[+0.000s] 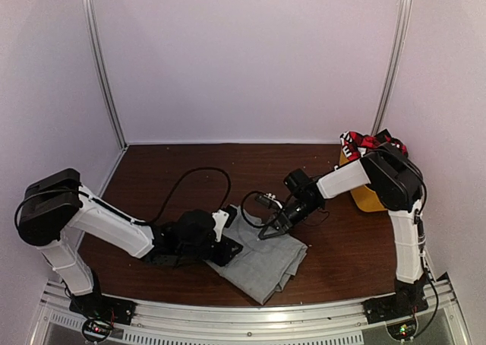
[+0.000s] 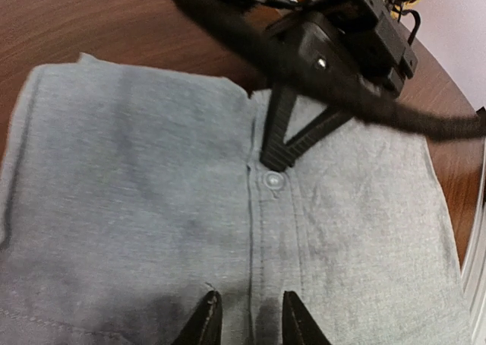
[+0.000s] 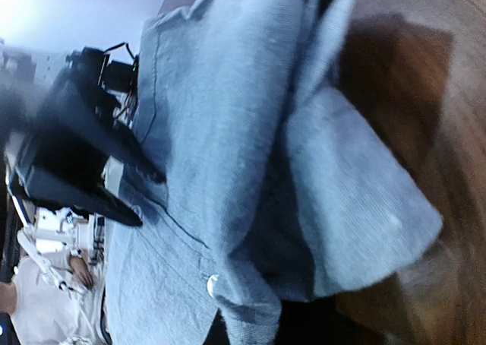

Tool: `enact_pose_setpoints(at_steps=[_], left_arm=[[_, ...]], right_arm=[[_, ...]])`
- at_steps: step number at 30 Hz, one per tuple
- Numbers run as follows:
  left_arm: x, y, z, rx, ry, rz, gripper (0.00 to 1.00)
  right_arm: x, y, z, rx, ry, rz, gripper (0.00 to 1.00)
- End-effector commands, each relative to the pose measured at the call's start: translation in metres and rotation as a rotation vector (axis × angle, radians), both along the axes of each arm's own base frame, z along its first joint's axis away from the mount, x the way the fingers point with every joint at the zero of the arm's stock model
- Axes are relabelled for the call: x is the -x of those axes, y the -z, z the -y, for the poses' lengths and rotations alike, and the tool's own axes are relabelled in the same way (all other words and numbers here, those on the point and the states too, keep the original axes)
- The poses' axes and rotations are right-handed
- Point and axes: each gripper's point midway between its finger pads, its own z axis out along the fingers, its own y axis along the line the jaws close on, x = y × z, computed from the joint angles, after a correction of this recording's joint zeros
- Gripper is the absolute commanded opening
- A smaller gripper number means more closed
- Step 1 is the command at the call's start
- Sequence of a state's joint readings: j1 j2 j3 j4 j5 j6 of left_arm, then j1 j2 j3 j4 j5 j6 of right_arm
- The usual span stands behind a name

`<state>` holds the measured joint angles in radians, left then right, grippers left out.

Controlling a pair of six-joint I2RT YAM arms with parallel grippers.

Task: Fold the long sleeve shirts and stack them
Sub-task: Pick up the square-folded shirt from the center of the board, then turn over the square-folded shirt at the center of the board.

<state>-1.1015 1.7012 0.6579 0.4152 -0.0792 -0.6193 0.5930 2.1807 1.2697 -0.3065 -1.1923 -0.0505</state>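
While the grey shirt [image 1: 262,263] lay on the table [image 1: 152,170] between both arms, right gripper [image 2: 277,156] pinched its button placket; left gripper [image 2: 252,321] stood narrowly parted, tips straddling that placket.

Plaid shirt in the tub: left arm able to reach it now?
Probably not: plaid shirt sits far right in yellow tub; left gripper is down on grey shirt, right arm crosses between.
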Motion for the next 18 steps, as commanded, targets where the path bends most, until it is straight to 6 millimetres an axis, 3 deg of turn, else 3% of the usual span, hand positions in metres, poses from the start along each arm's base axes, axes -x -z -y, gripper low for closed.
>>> enact_pose_setpoints(at_steps=[1, 6, 9, 13, 18], left_arm=[[-0.014, -0.028, -0.015, -0.002, -0.081, 0.086, 0.30], [-0.029, -0.064, -0.042, -0.018, -0.184, 0.159, 0.35], [-0.040, -0.088, -0.060, 0.013, -0.230, 0.163, 0.46], [-0.059, -0.109, -0.091, 0.051, -0.308, 0.128, 0.64], [-0.076, -0.129, -0.128, 0.124, -0.381, 0.080, 0.78]], right_arm=[[-0.002, -0.022, 0.017, 0.012, 0.080, 0.006, 0.00], [-0.030, -0.056, 0.065, 0.188, 0.307, 0.144, 0.00], [-0.053, -0.074, 0.114, 0.471, 0.495, 0.296, 0.00], [-0.082, -0.122, 0.174, 0.759, 0.716, 0.484, 0.00], [-0.103, -0.192, 0.219, 0.982, 0.937, 0.677, 0.00]])
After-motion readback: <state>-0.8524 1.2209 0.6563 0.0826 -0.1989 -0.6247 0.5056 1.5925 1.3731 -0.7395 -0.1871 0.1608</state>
